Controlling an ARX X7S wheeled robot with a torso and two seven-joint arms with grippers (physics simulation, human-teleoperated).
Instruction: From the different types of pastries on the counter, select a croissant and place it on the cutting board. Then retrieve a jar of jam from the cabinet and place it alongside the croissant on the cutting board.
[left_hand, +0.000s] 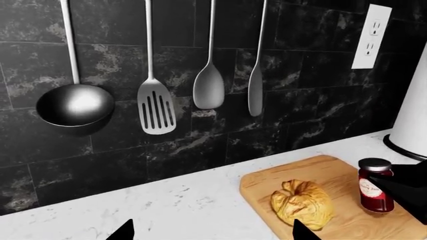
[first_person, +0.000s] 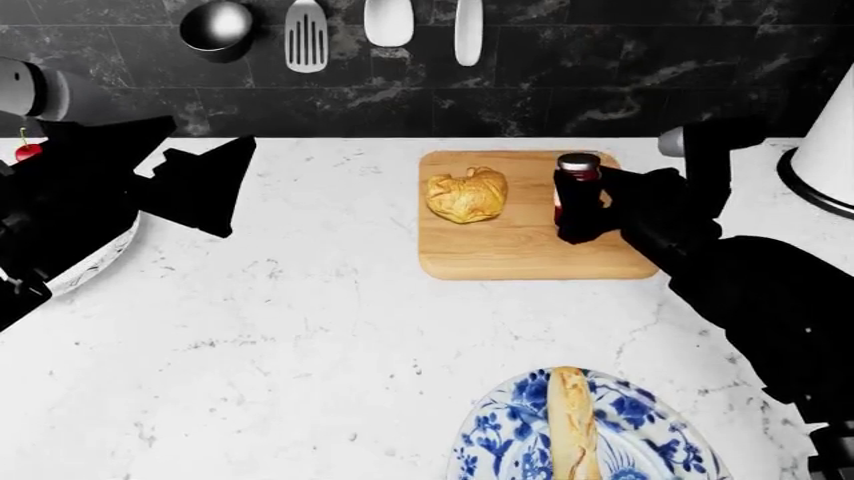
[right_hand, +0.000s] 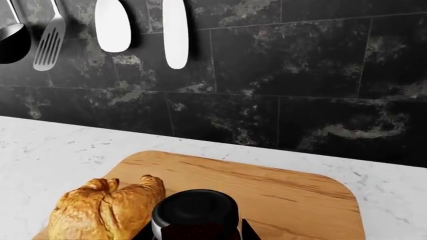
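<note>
The light-wood cutting board (first_person: 514, 255) lies on the white marble counter (first_person: 334, 320) near the dark back wall. On its left part rests the golden-brown croissant (first_person: 466, 195) (left_hand: 302, 202) (right_hand: 107, 207). To the croissant's right the dark red jar of jam (first_person: 577, 185) (left_hand: 375, 187) (right_hand: 195, 212) stands upright on the board. My right gripper (first_person: 582, 222) (right_hand: 195, 231) is shut on the jar, one finger tight against each side. My left gripper (first_person: 214, 160) (left_hand: 213, 231) hangs open over bare counter to the left of the board, holding nothing.
A blue patterned plate (first_person: 487, 435) with a long pale loaf (first_person: 574, 425) sits at the front. Part of a white plate (first_person: 100, 262) shows under my left arm. A ladle (left_hand: 73, 105), spatula (left_hand: 157, 107) and spoons hang on the wall. A white appliance (first_person: 821, 165) stands at the right.
</note>
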